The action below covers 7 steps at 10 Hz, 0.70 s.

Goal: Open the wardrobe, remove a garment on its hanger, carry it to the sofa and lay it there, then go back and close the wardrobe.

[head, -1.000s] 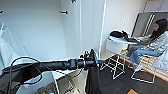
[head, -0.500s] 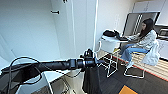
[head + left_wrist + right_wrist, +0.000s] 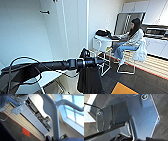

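The garment (image 3: 89, 80), a black limp fabric, hangs in the lower centre of the head view, directly below the end of the left arm (image 3: 53, 65). Its lower edge is cut off by the bottom of the frame. The left gripper (image 3: 86, 60) sits at the arm's end just above the fabric; whether its jaws are spread or pressed together cannot be told, since the dark housing and the cloth merge there.

In the left wrist view a thin pale curved bar, apparently the hanger (image 3: 55, 119), crosses the frame close to the lens; its full outline is cut off and blurred.

The white surface filling the upper left of the head view may be the wardrobe (image 3: 30, 32); its edges are hard to make out.

At the right of the head view a person (image 3: 131, 40) sits on a white chair (image 3: 130, 62) at a small white tabletop (image 3: 106, 38) carrying a black bag (image 3: 102, 32).

The right wrist view shows dark carpet (image 3: 162, 101); the right jaws cannot be judged.
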Tool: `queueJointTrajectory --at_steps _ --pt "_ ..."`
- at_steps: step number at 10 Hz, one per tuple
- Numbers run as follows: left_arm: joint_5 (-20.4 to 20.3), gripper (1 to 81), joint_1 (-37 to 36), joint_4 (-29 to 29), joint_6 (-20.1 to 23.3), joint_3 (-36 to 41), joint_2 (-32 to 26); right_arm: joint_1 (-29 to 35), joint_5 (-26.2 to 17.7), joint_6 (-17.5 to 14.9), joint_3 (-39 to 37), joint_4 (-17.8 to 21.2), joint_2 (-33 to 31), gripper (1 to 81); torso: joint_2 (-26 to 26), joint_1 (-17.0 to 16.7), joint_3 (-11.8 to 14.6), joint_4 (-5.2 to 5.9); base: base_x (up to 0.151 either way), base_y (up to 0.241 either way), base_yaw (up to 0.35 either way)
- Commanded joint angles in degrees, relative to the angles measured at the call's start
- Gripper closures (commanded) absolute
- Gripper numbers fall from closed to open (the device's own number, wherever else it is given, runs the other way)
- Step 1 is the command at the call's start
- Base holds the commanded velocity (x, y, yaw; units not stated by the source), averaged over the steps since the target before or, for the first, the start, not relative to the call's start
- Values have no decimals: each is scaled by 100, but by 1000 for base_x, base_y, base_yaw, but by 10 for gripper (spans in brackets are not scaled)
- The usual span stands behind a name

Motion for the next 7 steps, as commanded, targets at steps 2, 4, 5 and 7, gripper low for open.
queueJointTrajectory --at_steps 2,4,5,7 --pt "-121 811 -1054 161 123 166 21 228 -376 -20 42 55 55 10 0 0 0 0 0 0 -216" --pt "-121 811 -1054 161 123 174 12 219 -376 -20 42 55 63 10 0 0 0 0 0 0 -220" --pt "-121 811 -1054 170 123 183 12 219 -376 -11 42 55 55 10 0 0 0 0 0 0 -229" --pt "-121 811 -1054 170 123 183 12 236 -376 -20 42 46 64 10 0 0 0 0 0 0 -231"
